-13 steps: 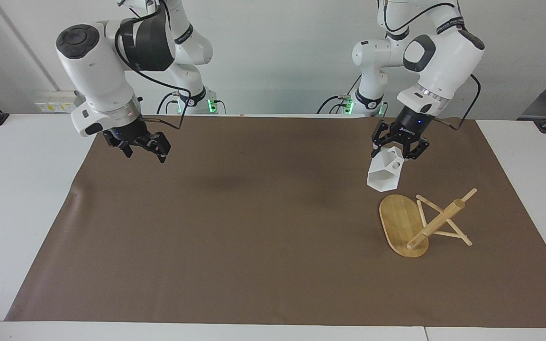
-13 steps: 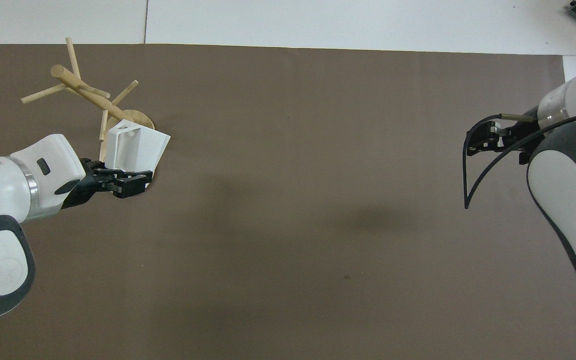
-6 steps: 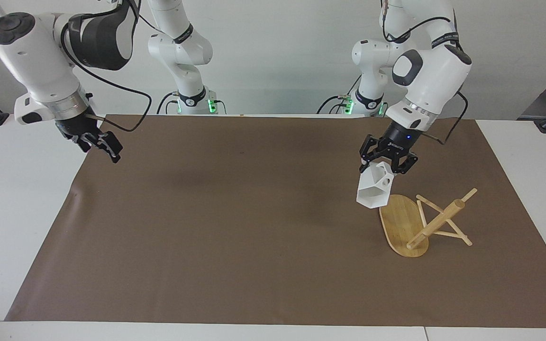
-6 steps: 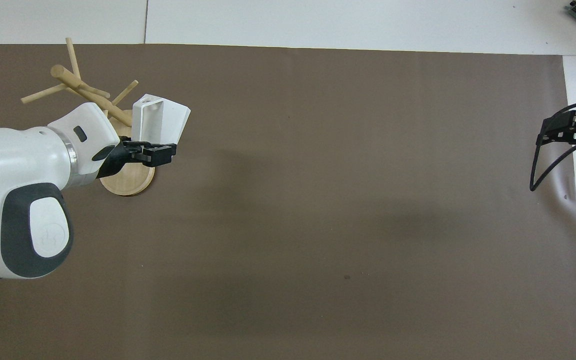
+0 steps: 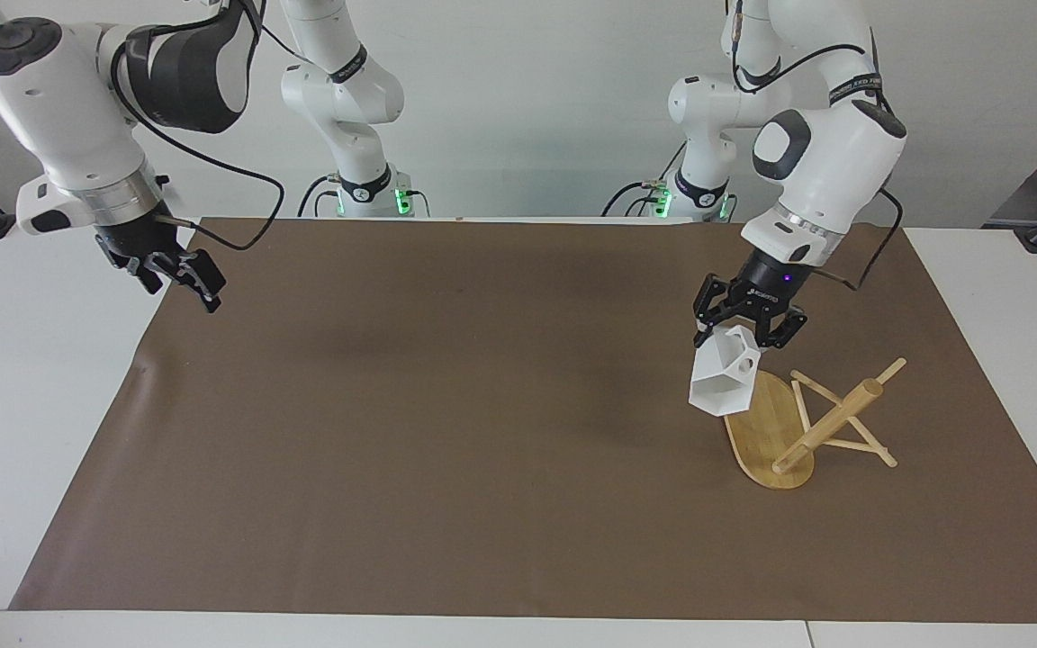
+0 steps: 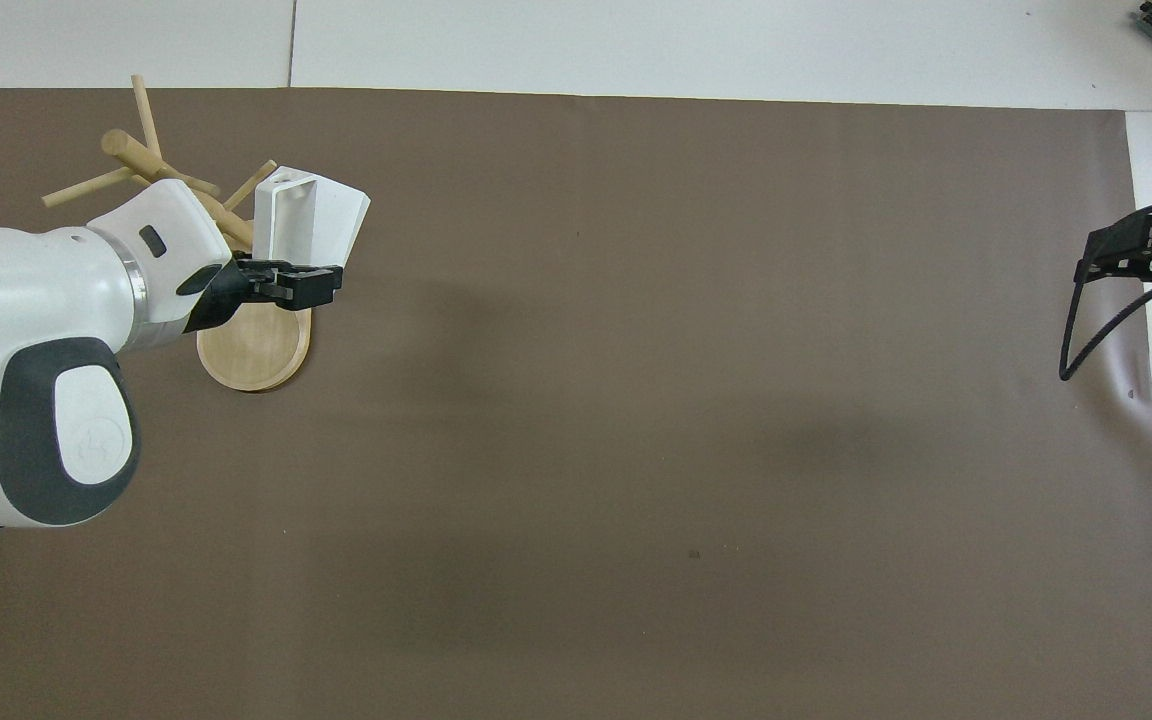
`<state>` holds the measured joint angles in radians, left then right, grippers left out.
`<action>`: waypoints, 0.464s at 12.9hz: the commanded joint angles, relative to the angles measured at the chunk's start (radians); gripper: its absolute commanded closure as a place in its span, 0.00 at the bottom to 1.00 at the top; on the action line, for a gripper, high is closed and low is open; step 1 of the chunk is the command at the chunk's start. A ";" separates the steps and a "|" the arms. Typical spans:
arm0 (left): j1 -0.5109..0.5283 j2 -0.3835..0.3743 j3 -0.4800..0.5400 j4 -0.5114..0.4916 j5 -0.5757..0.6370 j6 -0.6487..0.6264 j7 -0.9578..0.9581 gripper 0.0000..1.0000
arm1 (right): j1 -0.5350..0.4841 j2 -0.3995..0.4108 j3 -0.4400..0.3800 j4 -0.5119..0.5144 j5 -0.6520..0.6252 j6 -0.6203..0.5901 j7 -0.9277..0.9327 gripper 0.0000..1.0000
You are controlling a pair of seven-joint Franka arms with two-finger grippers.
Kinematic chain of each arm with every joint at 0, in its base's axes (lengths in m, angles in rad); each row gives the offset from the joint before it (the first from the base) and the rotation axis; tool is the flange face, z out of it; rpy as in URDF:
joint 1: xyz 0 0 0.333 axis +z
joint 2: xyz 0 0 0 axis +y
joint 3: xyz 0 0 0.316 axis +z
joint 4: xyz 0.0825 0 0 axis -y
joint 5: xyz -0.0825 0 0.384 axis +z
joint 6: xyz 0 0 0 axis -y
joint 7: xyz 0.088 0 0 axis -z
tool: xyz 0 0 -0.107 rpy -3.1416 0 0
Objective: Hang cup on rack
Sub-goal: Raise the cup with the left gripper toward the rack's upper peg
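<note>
My left fingers (image 5: 746,335) are gripping the cup (image 5: 724,382), holding it tilted over the rack (image 5: 789,423) at the left arm's end. My right fingers (image 5: 184,275) are waiting over the mat's (image 5: 446,432) edge; they are open.

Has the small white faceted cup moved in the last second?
Yes. The small white faceted cup, held by the left tool, moved from beside the bamboo rack's oval base to over its edge.

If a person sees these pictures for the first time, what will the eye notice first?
First, the white faceted cup hanging from the left gripper in the air, over the base of the rack. The bamboo rack stands toward the left arm's end of the table on a brown mat. The right gripper waits over the mat's edge at the right arm's end.
</note>
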<state>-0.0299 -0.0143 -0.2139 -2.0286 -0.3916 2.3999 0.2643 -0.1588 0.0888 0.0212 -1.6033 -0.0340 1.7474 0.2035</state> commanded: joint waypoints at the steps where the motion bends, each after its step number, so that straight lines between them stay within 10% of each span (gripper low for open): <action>1: 0.021 0.004 0.001 0.016 0.030 -0.014 -0.014 1.00 | -0.007 -0.018 0.002 -0.007 -0.007 0.012 -0.032 0.00; 6: 0.047 -0.010 0.002 0.002 0.031 -0.033 0.024 1.00 | -0.028 -0.058 0.003 -0.006 0.008 -0.025 -0.105 0.00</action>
<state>-0.0008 -0.0143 -0.2091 -2.0287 -0.3830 2.3889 0.2706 -0.1645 0.0566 0.0196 -1.6004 -0.0338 1.7433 0.1306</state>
